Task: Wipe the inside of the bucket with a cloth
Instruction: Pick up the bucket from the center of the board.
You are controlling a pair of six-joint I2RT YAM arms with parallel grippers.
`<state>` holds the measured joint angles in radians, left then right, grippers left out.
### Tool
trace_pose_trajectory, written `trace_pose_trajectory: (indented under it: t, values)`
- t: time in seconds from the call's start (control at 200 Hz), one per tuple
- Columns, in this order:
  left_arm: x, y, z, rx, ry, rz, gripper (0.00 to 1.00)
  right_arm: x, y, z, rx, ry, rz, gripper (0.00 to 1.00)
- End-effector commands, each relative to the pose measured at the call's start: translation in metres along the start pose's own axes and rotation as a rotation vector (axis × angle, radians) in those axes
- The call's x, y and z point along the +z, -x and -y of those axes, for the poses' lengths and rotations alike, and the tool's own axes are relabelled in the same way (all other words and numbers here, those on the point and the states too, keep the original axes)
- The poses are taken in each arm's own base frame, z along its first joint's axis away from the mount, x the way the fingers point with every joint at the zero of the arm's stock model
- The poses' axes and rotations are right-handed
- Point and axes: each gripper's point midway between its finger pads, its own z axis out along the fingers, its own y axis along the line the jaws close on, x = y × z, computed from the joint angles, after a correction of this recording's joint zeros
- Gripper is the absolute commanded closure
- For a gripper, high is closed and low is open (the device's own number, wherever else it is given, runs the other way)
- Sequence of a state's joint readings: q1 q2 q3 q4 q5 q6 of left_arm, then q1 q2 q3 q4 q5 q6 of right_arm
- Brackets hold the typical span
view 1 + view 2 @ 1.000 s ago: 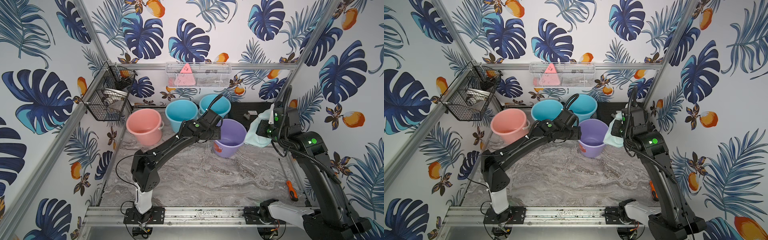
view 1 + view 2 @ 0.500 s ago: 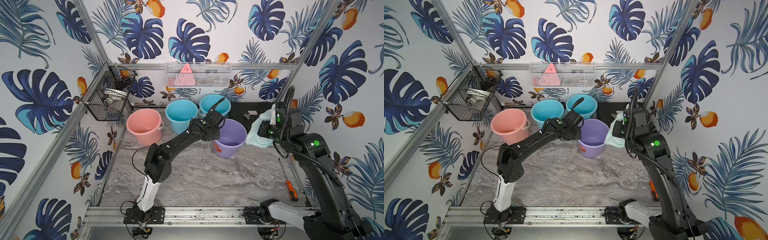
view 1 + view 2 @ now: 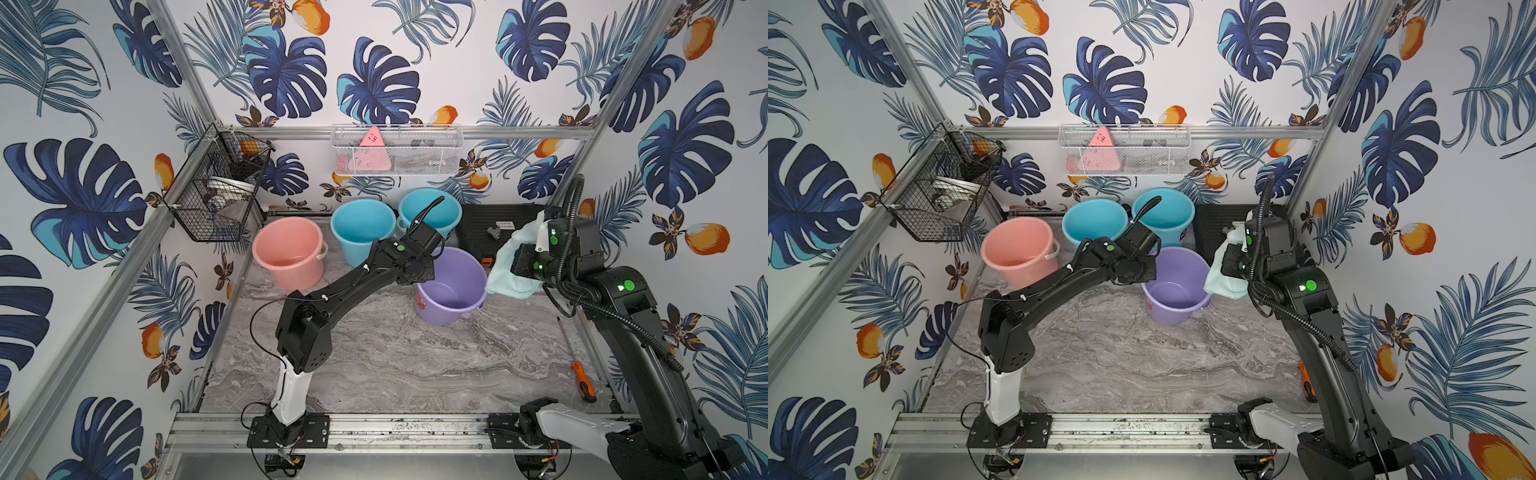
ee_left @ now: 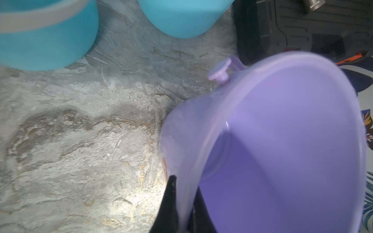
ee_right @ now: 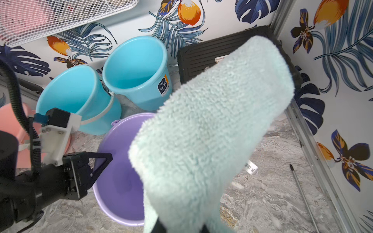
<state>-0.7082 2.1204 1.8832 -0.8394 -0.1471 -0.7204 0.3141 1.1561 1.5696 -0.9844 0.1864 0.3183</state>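
Left fingers [image 4: 169, 201]: clenched on the rim of the purple bucket [image 3: 440, 313], one finger outside the wall and one inside, as the left wrist view shows.
Right fingers [image 5: 160, 227]: grasping the cloth [image 5: 212, 125]. They are mostly hidden under it, with only dark tips showing at its lower edge.
Cloth: pale mint and fluffy, hanging in the air from the right arm. In both top views [image 3: 505, 272] [image 3: 1219, 276] it is outside the purple bucket [image 3: 1171, 313], just beside the rim on the robot's right.
Purple bucket: on the marbled tabletop [image 3: 415, 365], mouth up.
Neighbours: two teal buckets [image 3: 361, 245] [image 3: 451, 212] behind it, a pink bucket [image 3: 289, 270] to the left, and a black tray [image 3: 482, 220] in the back right corner.
Screwdriver [image 3: 584, 380]: orange handle, lying near the tabletop's right edge, well apart from the buckets.
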Motion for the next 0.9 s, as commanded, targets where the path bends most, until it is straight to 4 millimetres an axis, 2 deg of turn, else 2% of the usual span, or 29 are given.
trace_pose_trajectory:
  t: [0.0,0.21,0.33,0.45,0.585,0.726,0.896]
  values:
    - [-0.018,0.002,-0.009,0.040,0.012,0.040,1.00,-0.001,-0.010,-0.014,0.009,0.082,-0.052,0.96]
    - [-0.049,-0.019,-0.035,0.080,0.006,0.054,1.00,-0.002,-0.021,-0.050,0.012,0.268,-0.111,0.98]
    - [-0.061,-0.036,-0.050,0.096,-0.011,0.062,1.00,-0.007,-0.033,-0.085,-0.045,0.364,-0.140,0.98]
    - [-0.073,-0.051,-0.065,0.108,-0.022,0.087,1.00,-0.018,-0.059,-0.133,-0.179,0.439,-0.170,0.98]
    - [-0.084,-0.068,-0.079,0.107,-0.050,0.102,1.00,-0.021,-0.089,-0.169,-0.277,0.512,-0.196,0.98]
    - [-0.092,-0.083,-0.087,0.095,-0.090,0.104,1.00,-0.014,-0.127,-0.193,-0.383,0.562,-0.220,0.98]
    - [-0.096,-0.094,-0.088,0.097,-0.130,0.104,1.00,0.005,-0.171,-0.208,-0.508,0.598,-0.208,0.99]
